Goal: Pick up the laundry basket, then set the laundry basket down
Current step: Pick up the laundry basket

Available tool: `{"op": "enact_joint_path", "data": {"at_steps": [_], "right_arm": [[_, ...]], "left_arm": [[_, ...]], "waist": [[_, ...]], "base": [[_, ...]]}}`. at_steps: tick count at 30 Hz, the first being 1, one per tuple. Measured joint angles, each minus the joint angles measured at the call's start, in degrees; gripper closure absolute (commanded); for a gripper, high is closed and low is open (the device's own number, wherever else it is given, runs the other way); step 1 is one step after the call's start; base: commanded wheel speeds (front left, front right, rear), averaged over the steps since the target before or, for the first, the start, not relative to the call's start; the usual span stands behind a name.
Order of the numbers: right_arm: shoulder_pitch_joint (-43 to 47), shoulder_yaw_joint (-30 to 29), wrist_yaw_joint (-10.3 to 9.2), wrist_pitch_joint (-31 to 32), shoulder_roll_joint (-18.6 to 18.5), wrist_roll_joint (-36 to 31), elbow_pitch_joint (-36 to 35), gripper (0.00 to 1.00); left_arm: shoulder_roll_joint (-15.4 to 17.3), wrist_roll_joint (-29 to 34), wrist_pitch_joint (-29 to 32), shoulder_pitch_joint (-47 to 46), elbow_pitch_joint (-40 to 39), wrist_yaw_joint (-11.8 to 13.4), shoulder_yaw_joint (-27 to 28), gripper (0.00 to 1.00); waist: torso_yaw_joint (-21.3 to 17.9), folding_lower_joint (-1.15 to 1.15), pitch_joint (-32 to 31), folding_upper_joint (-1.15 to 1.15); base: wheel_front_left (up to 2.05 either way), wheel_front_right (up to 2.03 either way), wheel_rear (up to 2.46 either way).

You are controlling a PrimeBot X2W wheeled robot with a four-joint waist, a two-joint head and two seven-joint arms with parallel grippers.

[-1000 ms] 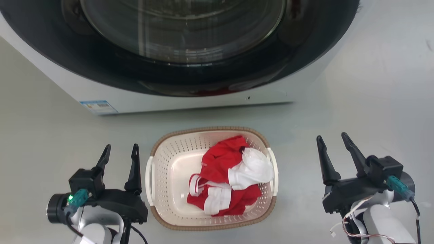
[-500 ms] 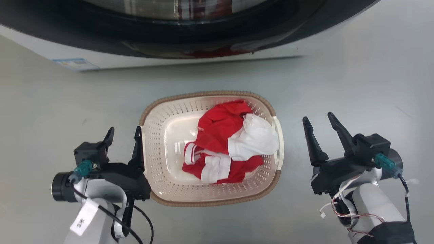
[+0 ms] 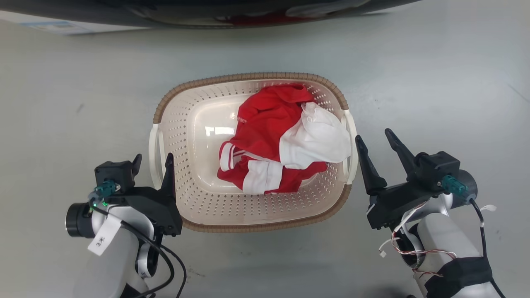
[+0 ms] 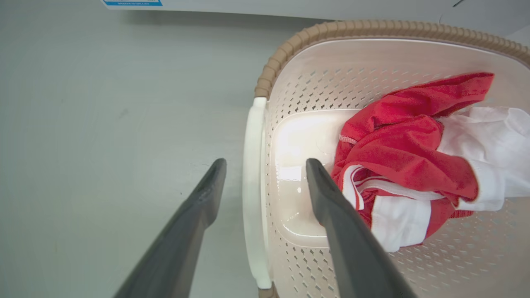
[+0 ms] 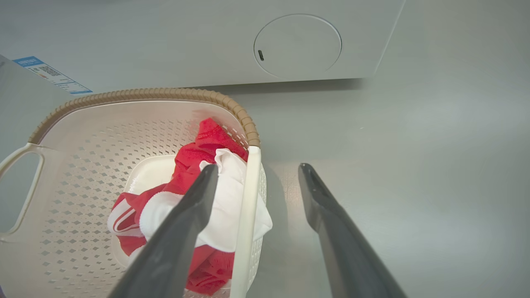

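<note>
Sitting on the grey floor (image 3: 83,82) in the middle of the head view, the laundry basket (image 3: 248,76) has the washer (image 3: 207,8) at its 12 o'clock. Its white loop handles are at 9 and 3 o'clock. A red garment (image 3: 269,120) and a white one (image 3: 319,138) are heaped toward its 2 o'clock corner.

The left gripper (image 3: 152,156) waits at the basket's 8 o'clock and the right gripper (image 3: 373,135) at about 4 o'clock, both with jaws spread and pinching nothing. The placing looks deliberate, one arm per handle so the load lifts level.

In the left wrist view the left handle (image 4: 250,186) runs up between the jaws, one over bare floor and the other over the basket's perforated wall. The right wrist view mirrors this. There the right handle (image 5: 247,198) lies between the jaws, the inner one above the white cloth. Whether either pair is low enough to close on its handle, I cannot tell, and no contact is visible.

Judging from this, the pick-up has not begun and the next step is to settle around the handles and pinch.

The floor is open at 9, 3 and 6 o'clock, so both arms have room. The tight edge is at 12 o'clock, where the washer front stands near the brown rim (image 5: 145,93). On the right, the inner jaw could snag the white garment lapping against the handle.
</note>
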Motion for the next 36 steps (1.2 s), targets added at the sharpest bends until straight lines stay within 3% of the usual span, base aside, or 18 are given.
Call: {"op": "enact_joint_path", "data": {"at_steps": [30, 31, 32, 33, 36], "right_arm": [[-9.6, 4.9, 0.92, 1.0, 0.9, 1.0, 14.6, 0.00], [-9.9, 5.0, 0.92, 1.2, 1.0, 1.2, 15.0, 0.59], [-10.2, 5.1, 0.93, 1.2, 1.0, 1.5, 15.3, 0.83], [-10.6, 5.3, 0.93, 1.2, 1.0, 1.5, 15.7, 1.00], [-11.4, 5.8, 1.43, 1.4, 1.1, 1.9, 16.7, 1.00]], "left_arm": [[-0.2, -0.7, 0.0, -13.0, 18.9, -6.1, -1.7, 0.00], [-0.3, -0.7, 0.0, -13.4, 19.4, -6.1, -1.7, 0.28], [-0.4, -0.7, 0.0, -13.7, 19.8, -6.4, -1.8, 0.76], [-0.4, -0.7, 0.0, -14.0, 20.2, -6.6, -1.9, 1.00], [-0.9, -0.7, -0.1, -14.9, 21.4, -7.3, -2.3, 1.00]], "waist": [[0.9, -0.01, 4.8, -0.01], [1.0, -0.01, 4.9, 0.00], [1.0, 0.00, 5.0, -0.01], [1.1, -0.01, 5.1, -0.01], [1.2, -0.01, 5.3, -0.01]], "base": [[0.00, 0.00, 0.00], [0.00, 0.00, 0.00], [0.00, 0.00, 0.00], [0.00, 0.00, 0.00], [0.00, 0.00, 0.00]]}}
